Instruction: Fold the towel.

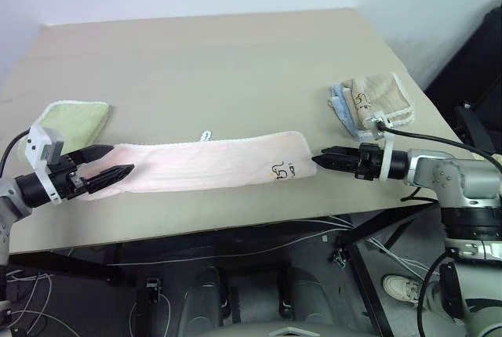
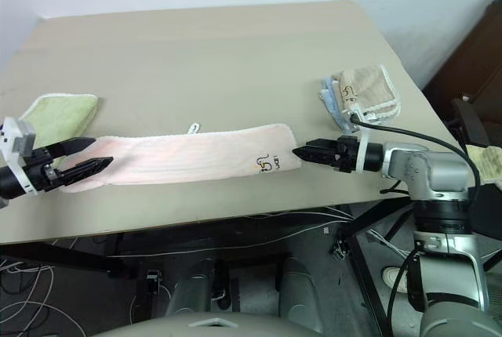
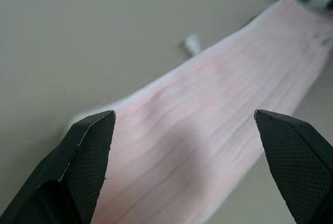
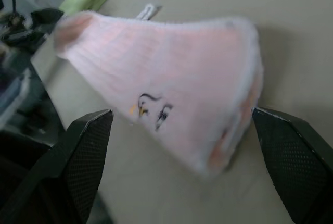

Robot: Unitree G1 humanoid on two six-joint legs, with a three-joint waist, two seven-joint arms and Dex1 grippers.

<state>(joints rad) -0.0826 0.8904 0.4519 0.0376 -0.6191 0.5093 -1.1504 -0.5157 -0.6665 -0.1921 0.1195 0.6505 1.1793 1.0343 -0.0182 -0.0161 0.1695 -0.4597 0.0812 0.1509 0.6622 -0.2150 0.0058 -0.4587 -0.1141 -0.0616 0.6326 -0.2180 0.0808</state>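
The towel [image 1: 212, 163] is pale pink and lies on the table [image 1: 235, 63] as a long narrow strip running left to right near the front edge. Its small white loop tag [image 1: 206, 135] sticks out of the far long edge, and its dark printed mark [image 1: 281, 169] is near the right end. My left gripper [image 1: 121, 159] is open at the strip's left end, one finger on each side of the end and nothing clamped. At the right end, my right gripper [image 1: 317, 158] hovers just off the edge, open; the right wrist view shows the towel [image 4: 171, 88] between its spread fingers.
A folded light green towel [image 1: 74, 120] lies at the left, behind my left gripper. A stack of tan and blue towels [image 1: 369, 102] sits near the table's right edge, behind my right gripper. The front edge of the table runs just below the pink strip.
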